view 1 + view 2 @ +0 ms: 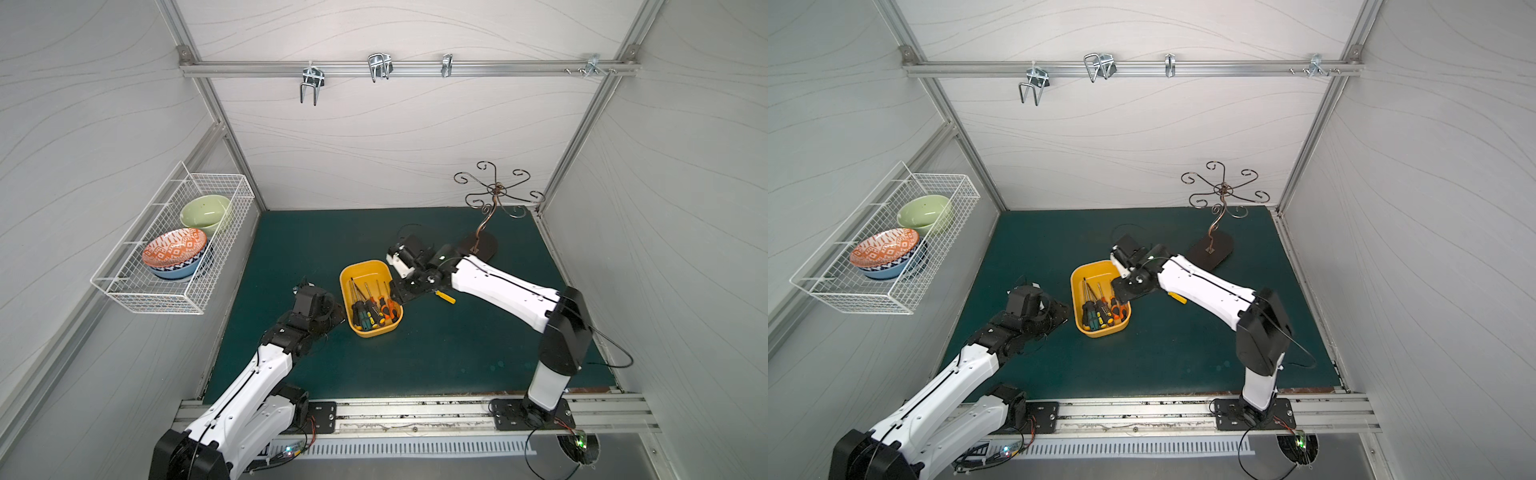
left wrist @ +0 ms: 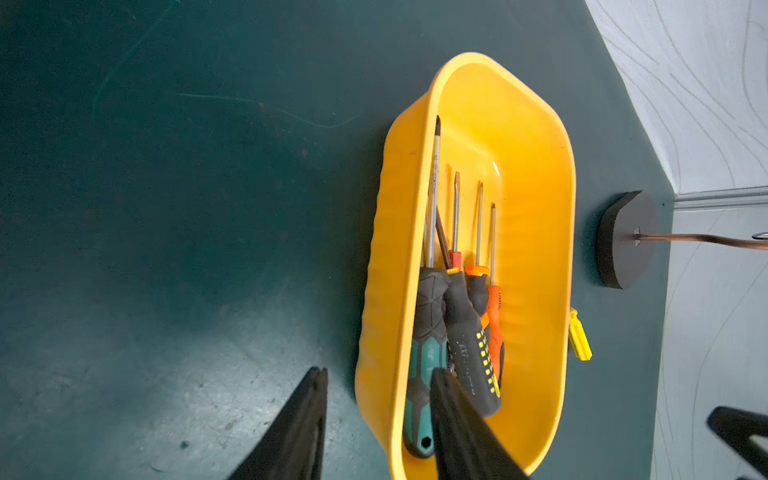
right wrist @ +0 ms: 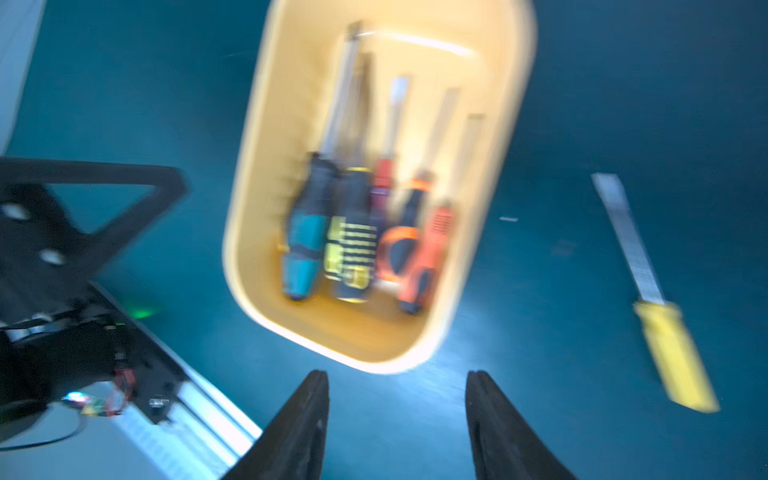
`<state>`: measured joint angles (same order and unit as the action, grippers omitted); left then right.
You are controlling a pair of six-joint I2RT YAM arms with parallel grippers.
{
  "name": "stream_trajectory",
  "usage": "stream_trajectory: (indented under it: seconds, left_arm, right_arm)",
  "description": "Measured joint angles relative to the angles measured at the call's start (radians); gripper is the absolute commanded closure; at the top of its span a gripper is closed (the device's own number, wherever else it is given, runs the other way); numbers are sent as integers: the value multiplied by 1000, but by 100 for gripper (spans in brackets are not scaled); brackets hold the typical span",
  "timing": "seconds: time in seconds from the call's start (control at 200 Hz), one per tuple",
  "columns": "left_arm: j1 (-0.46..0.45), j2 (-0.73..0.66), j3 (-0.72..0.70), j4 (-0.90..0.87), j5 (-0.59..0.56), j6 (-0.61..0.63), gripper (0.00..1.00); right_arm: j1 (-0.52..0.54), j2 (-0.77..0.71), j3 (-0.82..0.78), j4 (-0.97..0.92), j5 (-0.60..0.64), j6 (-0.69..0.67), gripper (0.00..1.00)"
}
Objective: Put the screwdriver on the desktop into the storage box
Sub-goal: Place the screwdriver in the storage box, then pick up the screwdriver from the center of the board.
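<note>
Your desktop (image 1: 457,353) carries the storage box (image 1: 365,270) near its middle. Your left gripper (image 2: 378,370) sits open at one long side of the box, one finger either side of its wall, clamping nothing. Your right gripper (image 3: 397,374) hangs open and empty at the opposite long side. Several screwdrivers (image 1: 374,309) lie inside the box. A yellow-handled screwdriver (image 1: 445,297) lies on the desktop just beside it.

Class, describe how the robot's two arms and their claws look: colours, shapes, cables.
The left arm and right arm have white shell links between boxy black joints, with a thin black cable along each. The left claw and right claw have black fingers tapering to points.
</note>
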<state>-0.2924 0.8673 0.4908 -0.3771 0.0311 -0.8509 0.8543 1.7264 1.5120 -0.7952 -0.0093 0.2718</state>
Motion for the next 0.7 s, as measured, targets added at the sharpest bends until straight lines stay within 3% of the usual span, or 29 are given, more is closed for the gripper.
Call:
stream_trajectory:
  seconds: [0.175,0.7]
  left_arm:
    - [3,0,0,0,8,6,56]
    - [3,-2,0,0,10,6,56]
  right_arm:
    - [-155,0,-151,-2,12,-148,39]
    - [-211,142,-163,-5,138,-254,44]
